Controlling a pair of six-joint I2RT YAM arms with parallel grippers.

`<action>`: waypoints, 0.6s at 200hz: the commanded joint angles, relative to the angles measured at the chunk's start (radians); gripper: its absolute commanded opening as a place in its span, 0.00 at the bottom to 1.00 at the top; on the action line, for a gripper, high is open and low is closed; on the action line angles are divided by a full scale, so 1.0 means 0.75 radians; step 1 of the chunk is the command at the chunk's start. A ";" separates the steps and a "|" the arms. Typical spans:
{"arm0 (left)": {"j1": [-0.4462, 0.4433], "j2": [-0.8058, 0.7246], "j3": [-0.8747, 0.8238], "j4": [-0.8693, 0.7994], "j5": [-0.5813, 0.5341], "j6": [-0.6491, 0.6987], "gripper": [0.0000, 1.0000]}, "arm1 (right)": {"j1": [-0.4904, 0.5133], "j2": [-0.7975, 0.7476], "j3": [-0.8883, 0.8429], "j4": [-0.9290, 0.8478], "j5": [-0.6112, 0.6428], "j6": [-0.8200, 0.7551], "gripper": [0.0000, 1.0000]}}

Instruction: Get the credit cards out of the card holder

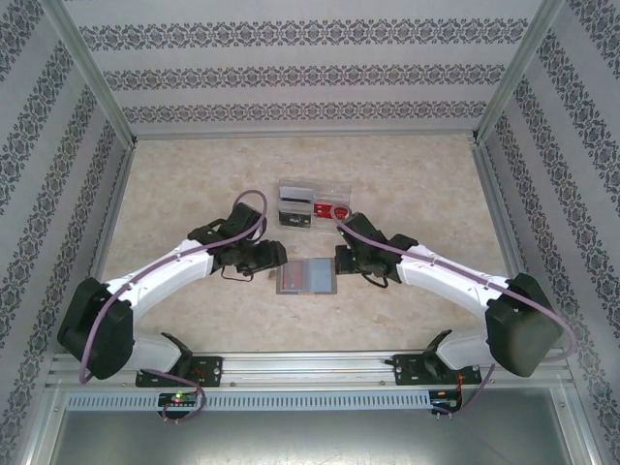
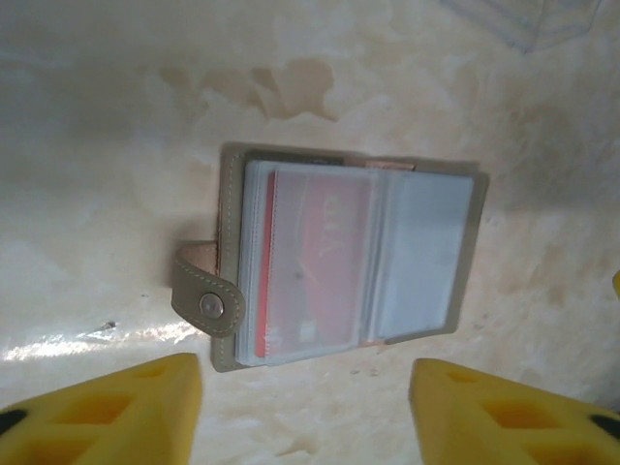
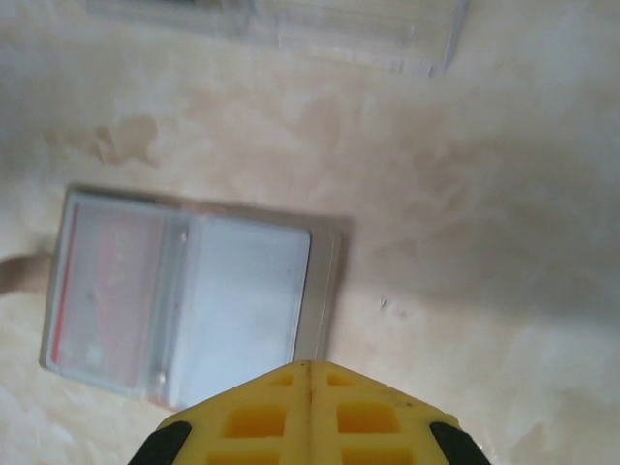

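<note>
One red credit card (image 2: 315, 266) shows inside the unfolded card holder (image 2: 426, 254); left pincer (image 2: 305, 387) spread, right pincer (image 3: 310, 373) closed, empty.

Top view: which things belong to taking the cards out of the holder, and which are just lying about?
Job in hand: card holder, lying open; reddish card in its left pocket.
Lying about: clear plastic box behind the holder.

The red card (image 2: 320, 266) lies behind cloudy plastic in the card holder (image 2: 231, 194), its print "VIP" still readable. Toward the far edge of the table (image 1: 194, 194), the clear box (image 3: 291, 29) is cut off by the top of the right wrist view and smeared; its contents cannot be named.
</note>
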 commanded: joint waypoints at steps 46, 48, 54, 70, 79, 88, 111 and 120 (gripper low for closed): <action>-0.046 0.157 -0.005 0.126 0.012 -0.004 0.26 | 0.016 0.133 -0.077 0.167 -0.153 0.157 0.00; -0.046 0.157 -0.006 0.130 0.014 -0.003 0.26 | 0.016 0.141 -0.076 0.170 -0.158 0.157 0.00; -0.046 0.170 -0.007 0.138 0.020 -0.002 0.26 | 0.016 0.162 -0.069 0.175 -0.166 0.160 0.00; -0.048 0.188 -0.008 0.147 0.026 0.006 0.25 | 0.016 0.202 -0.061 0.184 -0.172 0.166 0.00; -0.048 0.198 -0.006 0.149 0.029 0.011 0.25 | 0.017 0.218 -0.060 0.187 -0.166 0.170 0.00; -0.048 0.205 -0.004 0.149 0.032 0.013 0.25 | 0.014 0.232 -0.055 0.181 -0.153 0.172 0.00; -0.051 0.220 -0.004 0.161 0.047 0.015 0.24 | 0.009 0.258 -0.060 0.176 -0.135 0.168 0.00; -0.052 0.229 -0.001 0.161 0.046 0.017 0.24 | 0.007 0.265 -0.065 0.180 -0.137 0.167 0.00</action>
